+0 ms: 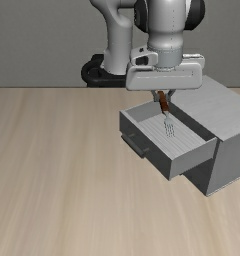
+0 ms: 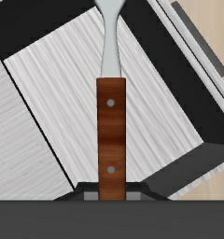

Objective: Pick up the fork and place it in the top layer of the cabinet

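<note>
A fork with a brown wooden handle (image 2: 109, 135) and metal tines (image 1: 169, 126) hangs tines down over the open top drawer (image 1: 182, 148) of the grey cabinet (image 1: 228, 120). My gripper (image 1: 162, 97) is shut on the handle's upper end, just above the drawer. In the wrist view the handle runs straight out from between my fingers (image 2: 86, 196), and the white drawer floor (image 2: 77, 93) lies beneath it. The tines' tips are cut off in the wrist view.
The cabinet stands on a wooden table (image 1: 62, 170) at the exterior view's right. The drawer is pulled out, with a dark handle (image 1: 142, 150) on its front. The robot's base (image 1: 102, 72) stands behind.
</note>
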Robot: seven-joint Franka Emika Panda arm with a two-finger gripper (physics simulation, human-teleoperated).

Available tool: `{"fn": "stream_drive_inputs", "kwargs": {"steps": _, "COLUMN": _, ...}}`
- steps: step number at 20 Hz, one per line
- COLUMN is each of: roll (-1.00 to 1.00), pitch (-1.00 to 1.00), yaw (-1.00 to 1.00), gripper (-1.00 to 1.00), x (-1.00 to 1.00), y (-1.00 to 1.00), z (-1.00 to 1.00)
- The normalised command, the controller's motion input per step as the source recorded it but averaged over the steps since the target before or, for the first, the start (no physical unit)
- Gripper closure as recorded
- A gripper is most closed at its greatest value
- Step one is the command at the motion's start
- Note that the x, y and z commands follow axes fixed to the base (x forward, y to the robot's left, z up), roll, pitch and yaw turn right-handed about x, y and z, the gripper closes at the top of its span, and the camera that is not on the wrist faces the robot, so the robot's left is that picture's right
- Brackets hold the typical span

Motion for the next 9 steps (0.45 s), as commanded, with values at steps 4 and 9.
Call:
{"fn": "stream_drive_inputs", "kwargs": {"steps": 4, "roll": 0.00, "pitch": 0.00, "yaw": 0.00, "gripper": -1.00, "x": 0.00, "y": 0.00, "z": 0.00}}
{"fn": "stream_drive_inputs", "kwargs": {"steps": 9, "roll": 0.00, "pitch": 0.00, "yaw": 0.00, "gripper": -1.00, "x": 0.00, "y": 0.00, "z": 0.00}}
